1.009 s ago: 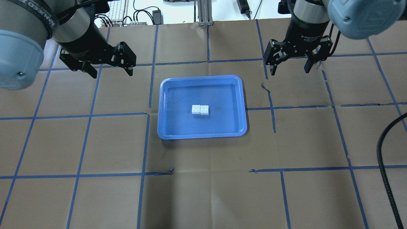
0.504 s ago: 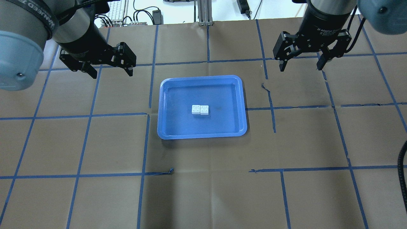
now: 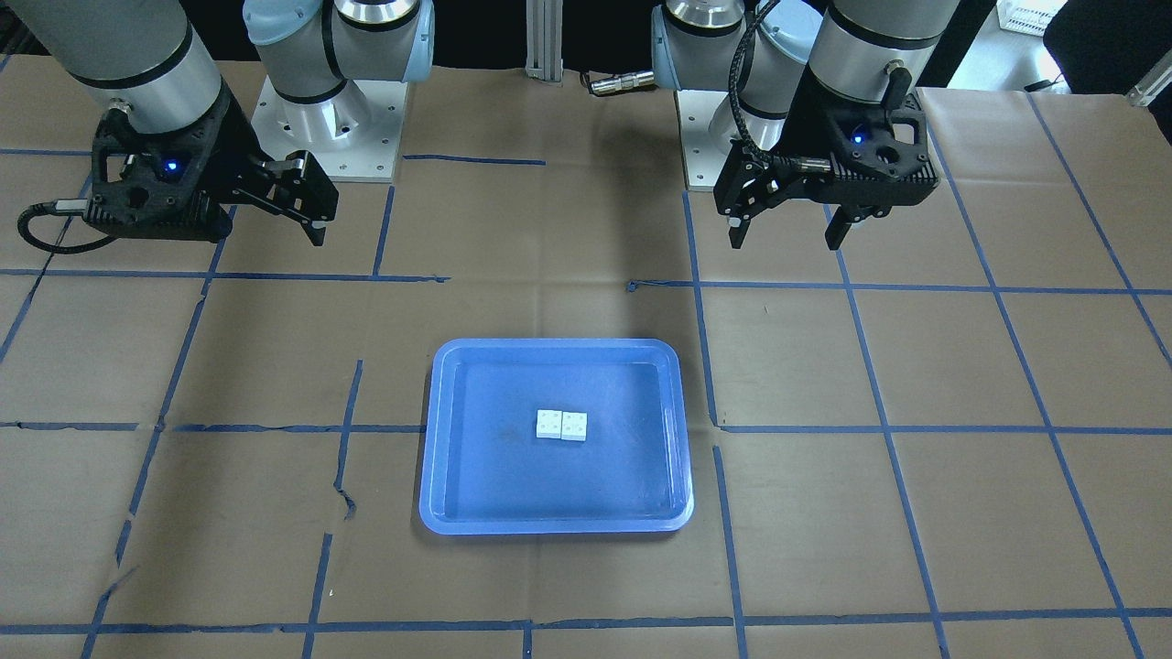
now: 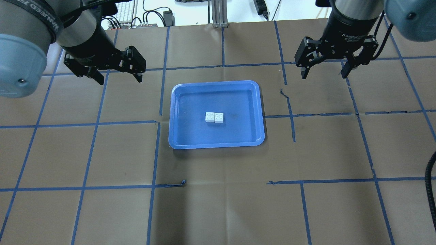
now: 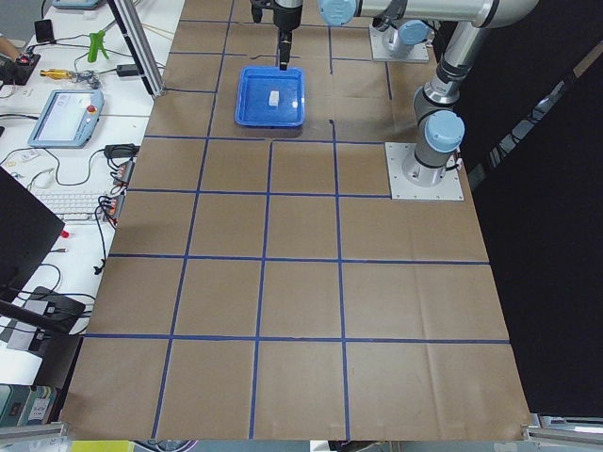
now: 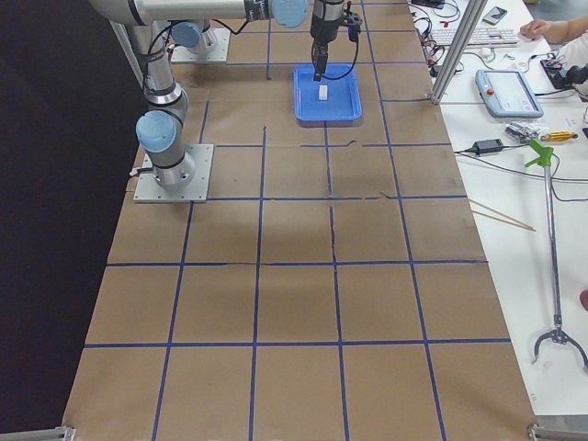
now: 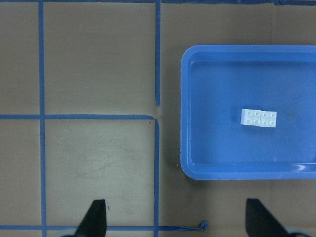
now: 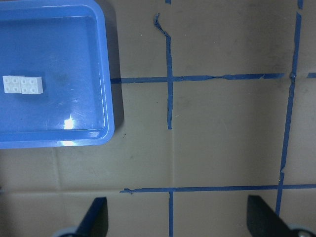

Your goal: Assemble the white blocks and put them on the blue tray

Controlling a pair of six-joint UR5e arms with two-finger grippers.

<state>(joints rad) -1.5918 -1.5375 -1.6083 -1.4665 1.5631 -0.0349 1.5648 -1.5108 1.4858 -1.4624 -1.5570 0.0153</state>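
Note:
The two white blocks (image 4: 214, 117) lie joined side by side, studs up, in the middle of the blue tray (image 4: 238, 102) at the table's centre. They also show in the front view (image 3: 561, 425), the left wrist view (image 7: 258, 118) and the right wrist view (image 8: 22, 85). My left gripper (image 4: 120, 79) is open and empty, hovering to the left of the tray. My right gripper (image 4: 323, 75) is open and empty, hovering to the right of the tray. Neither gripper touches the tray or the blocks.
Brown paper with a blue tape grid covers the table. A black ribbed cable (image 4: 430, 190) hangs at the right edge. A keyboard and cables (image 4: 124, 13) and an aluminium post (image 4: 217, 13) stand past the far edge. The arm bases (image 3: 320, 119) are bolted on the robot's side.
My right gripper has moved right and farther from the tray, still open. My left gripper, the tray and the blocks have not moved.

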